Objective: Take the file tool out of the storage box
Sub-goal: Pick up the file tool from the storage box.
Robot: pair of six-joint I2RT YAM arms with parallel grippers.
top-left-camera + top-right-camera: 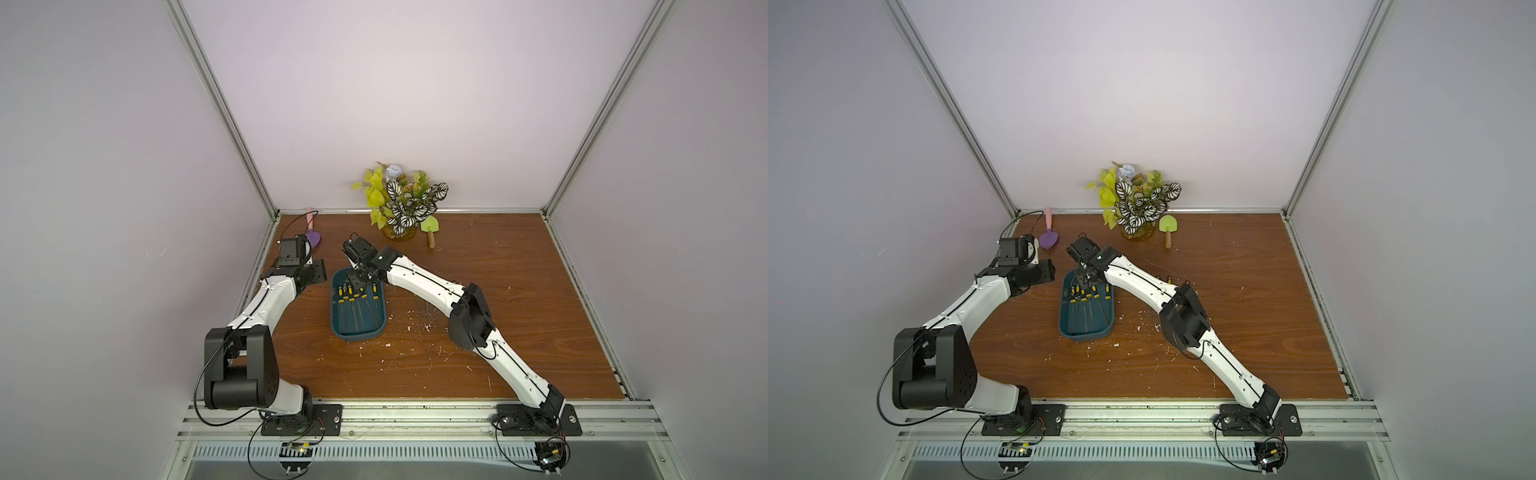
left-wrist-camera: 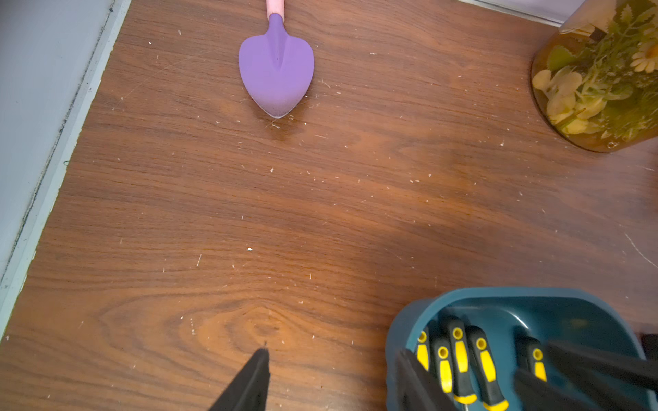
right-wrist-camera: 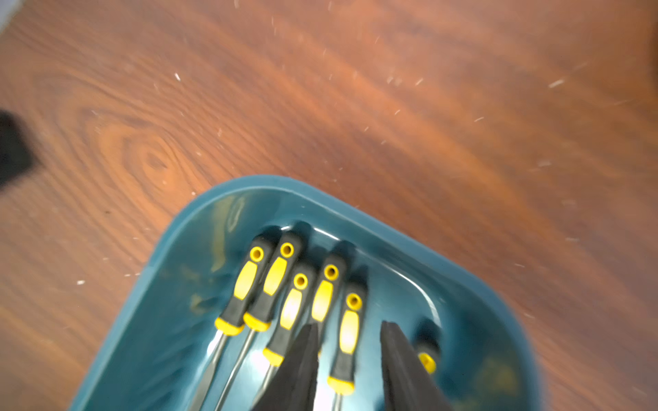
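The dark teal storage box (image 1: pixel 357 337) (image 1: pixel 1086 336) sits left of the table's middle. Several file tools (image 1: pixel 357 307) with black and yellow handles lie in it side by side. My right gripper (image 1: pixel 356 286) (image 3: pixel 349 324) reaches down into the box's far end. It is open, and its fingers stand on either side of one file's handle (image 3: pixel 349 341) with a gap on each side. My left gripper (image 1: pixel 318 272) (image 2: pixel 333 351) hangs open and empty over bare wood just left of the box rim (image 2: pixel 498 295).
A potted plant in an amber glass (image 1: pixel 401 203) (image 2: pixel 598 89) stands at the back wall. A purple trowel (image 1: pixel 314 239) (image 2: pixel 276 71) lies at the back left, and a green trowel (image 1: pixel 430 226) lies right of the plant. Thin metal tools (image 1: pixel 424 309) lie under my right forearm.
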